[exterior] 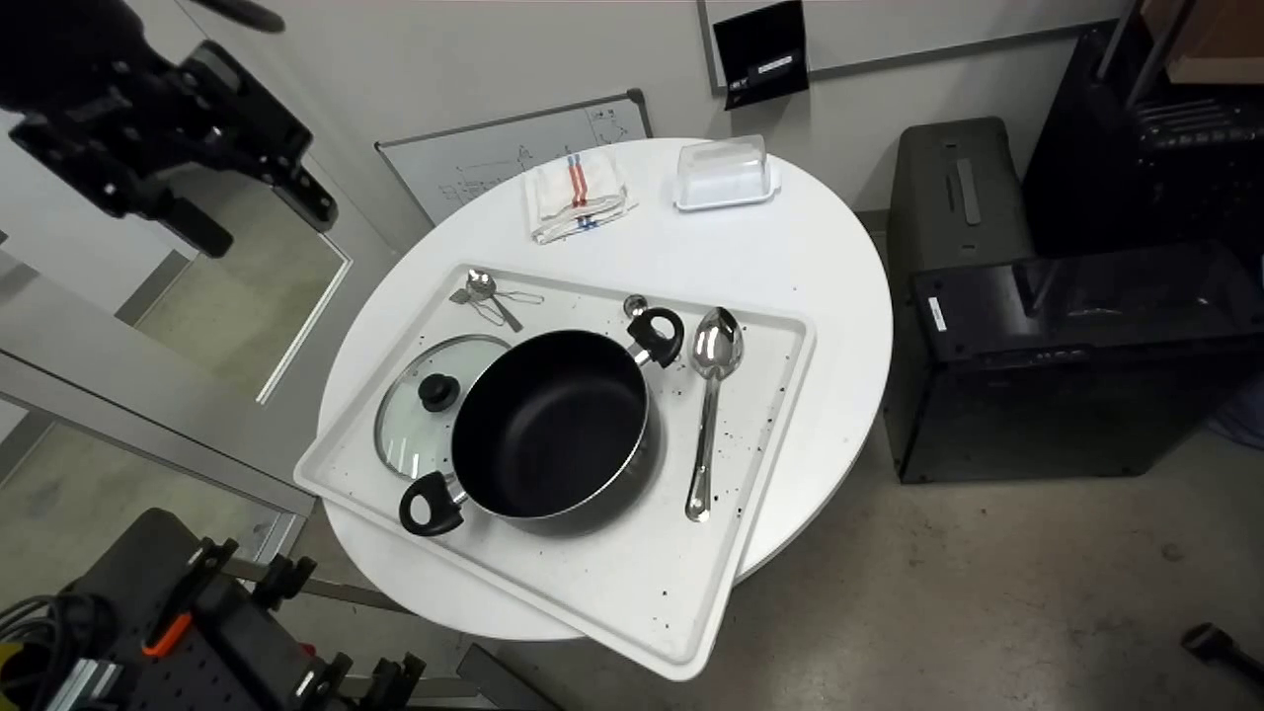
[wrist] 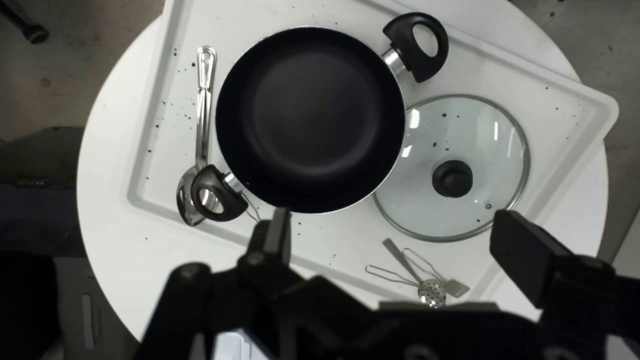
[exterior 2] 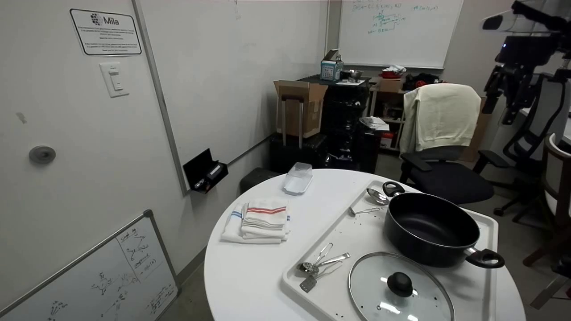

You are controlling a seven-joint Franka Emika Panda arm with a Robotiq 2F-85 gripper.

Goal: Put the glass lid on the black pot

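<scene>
On the round table: one tray, white, rimmed, overhanging the table edge.

On the tray: one pot, black, upright, dark interior in view, two looped handles. One lid, glass, metal-rimmed, dark knob up, lying on the tray just beside the pot; whether the two touch cannot be told. One large spoon, metal, along the pot's opposite side, its bowl near one handle. One small utensil, metal, near the same handle. One cluster of utensils, metal, crossed over one another near the lid, a small spatula among them.

On the table, outside the tray: one stack of cloths, white, folded, striped red and blue; one dish, white, with clear cover.

Above, well apart from the tray: one gripper, black, fingers spread wide; in the wrist view, pot and lid seen from above past the fingertips.

Around the table, in an exterior view: one whiteboard, tilted, marked with writing; one chair, dark, pale cloth draped over its back.
</scene>
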